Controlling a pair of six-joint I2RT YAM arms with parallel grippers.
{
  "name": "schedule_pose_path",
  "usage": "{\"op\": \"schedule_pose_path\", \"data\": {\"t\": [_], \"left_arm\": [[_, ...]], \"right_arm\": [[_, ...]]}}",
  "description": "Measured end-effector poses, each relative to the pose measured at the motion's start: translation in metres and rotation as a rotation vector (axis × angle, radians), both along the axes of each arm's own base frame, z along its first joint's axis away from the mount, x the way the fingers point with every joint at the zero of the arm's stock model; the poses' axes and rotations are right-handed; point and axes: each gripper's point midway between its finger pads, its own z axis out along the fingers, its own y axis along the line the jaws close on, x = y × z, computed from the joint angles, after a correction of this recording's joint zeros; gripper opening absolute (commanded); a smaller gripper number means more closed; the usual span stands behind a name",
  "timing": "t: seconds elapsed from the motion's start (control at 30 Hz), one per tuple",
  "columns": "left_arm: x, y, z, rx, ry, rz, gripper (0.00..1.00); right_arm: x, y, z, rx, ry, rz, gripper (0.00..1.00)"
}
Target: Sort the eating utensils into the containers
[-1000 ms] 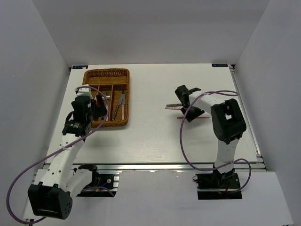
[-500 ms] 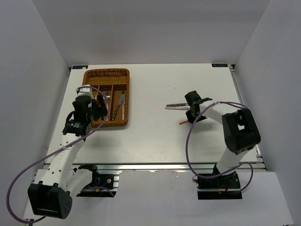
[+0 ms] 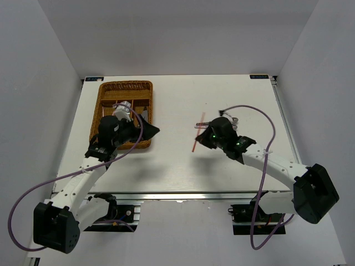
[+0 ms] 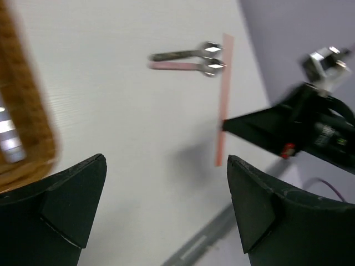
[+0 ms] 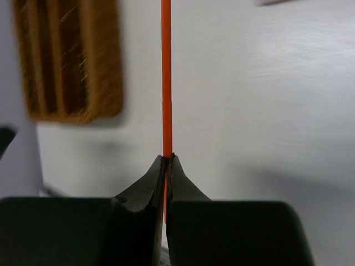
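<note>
Red chopstick (image 3: 197,133): off the tabletop (image 3: 177,166), pinched in the right pincer (image 3: 202,137), right of centre in the overhead view. It runs slantwise there, upper end further right than the lower end.

Right wrist view: chopstick (image 5: 166,77) runs straight up the middle of the frame. The two fingers (image 5: 151,180) are pressed together on its lower part, and a short stub shows below the pinch point. The overhead view does not show this contact clearly.

Left wrist view: the same chopstick (image 4: 224,100) looks pale pink and blurred, gripped partway along by the dark right pincer (image 4: 230,125) coming in from the right.

Two pieces of cutlery (image 4: 186,59) lie side by side on the tabletop in the upper middle of the left wrist view, one handle dark, one pinkish. Their heads are at the chopstick's upper end; contact cannot be told, nor the type. In the overhead view they are largely covered by the right arm.

Wicker tray (image 3: 125,87): upper left of the overhead view, near half covered by the left arm. Its long slots show in the right wrist view (image 5: 66,61), upper left, blurred. Left wrist view catches only a tray corner (image 4: 28,111) with a metal glint inside.

Left pincer (image 3: 147,129): spread wide at the tray's lower right corner, holding nothing; both fingers (image 4: 72,205) frame bare tabletop.
</note>
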Motion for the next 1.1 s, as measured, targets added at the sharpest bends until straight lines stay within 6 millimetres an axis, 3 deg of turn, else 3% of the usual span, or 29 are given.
{"op": "schedule_pose_path", "data": {"t": [0.1,0.17,0.3,0.43,0.5,0.53,0.63,0.7,0.73,0.77,0.8,0.83,1.03,1.1], "left_arm": [[-0.012,-0.043,0.023,-0.117,-0.036,-0.133,0.98],[-0.019,-0.060,0.033,-0.163,-0.053,-0.189,0.98],[-0.019,-0.067,0.039,-0.193,-0.062,-0.198,0.98],[-0.013,-0.064,0.039,-0.192,-0.066,-0.162,0.94],[-0.009,-0.062,0.036,-0.188,-0.056,-0.140,0.65],[-0.008,-0.062,0.035,-0.186,-0.052,-0.132,0.41],[-0.006,-0.062,0.034,-0.194,-0.043,-0.121,0.04],[-0.007,-0.065,0.036,-0.185,-0.052,-0.132,0.00],[-0.007,-0.063,0.033,-0.171,-0.039,-0.121,0.00],[-0.005,-0.061,0.029,-0.147,-0.023,-0.106,0.00],[-0.001,-0.057,0.027,-0.112,-0.016,-0.083,0.00],[0.009,-0.049,0.025,-0.050,-0.018,-0.028,0.00],[0.105,0.059,0.049,0.448,-0.032,0.474,0.00],[0.132,0.109,0.053,0.610,-0.006,0.620,0.00]], "right_arm": [[-0.018,0.062,0.031,0.084,-0.160,0.357,0.00],[-0.035,0.088,0.047,0.115,-0.253,0.519,0.00],[-0.064,0.130,0.081,0.162,-0.377,0.732,0.00],[-0.076,0.149,0.101,0.203,-0.450,0.817,0.00],[-0.080,0.155,0.103,0.212,-0.463,0.844,0.00],[-0.082,0.158,0.104,0.214,-0.463,0.855,0.00],[-0.081,0.163,0.099,0.207,-0.454,0.860,0.00],[-0.079,0.165,0.091,0.195,-0.438,0.856,0.03],[-0.078,0.165,0.089,0.190,-0.436,0.848,0.12],[-0.075,0.163,0.088,0.180,-0.435,0.835,0.38],[-0.074,0.163,0.087,0.178,-0.424,0.818,0.79],[-0.071,0.159,0.083,0.158,-0.409,0.795,0.85],[-0.030,0.107,0.066,0.016,-0.325,0.566,0.86],[-0.022,0.088,0.066,-0.011,-0.320,0.508,0.86]]}}
